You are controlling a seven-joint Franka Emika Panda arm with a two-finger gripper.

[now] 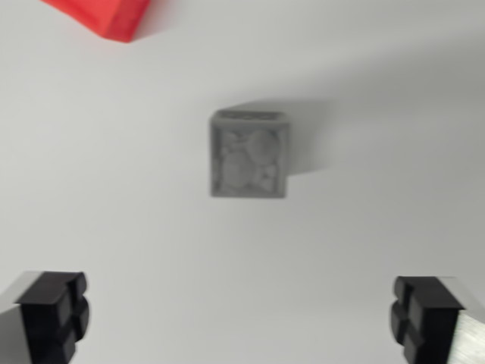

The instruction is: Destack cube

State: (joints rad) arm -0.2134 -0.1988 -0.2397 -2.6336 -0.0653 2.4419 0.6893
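Observation:
A grey cube (249, 155) with a mottled top face sits on the white surface near the middle of the wrist view, seen from above. My gripper (239, 315) hangs above the surface, below the cube in the picture, with its two black fingertips (54, 311) far apart and nothing between them. A red block (106, 15) shows partly at the top left edge, cut off by the frame. The grey cube stands alone, apart from the red block.
The white tabletop (379, 98) fills the view. The cube's soft shadow falls to its right.

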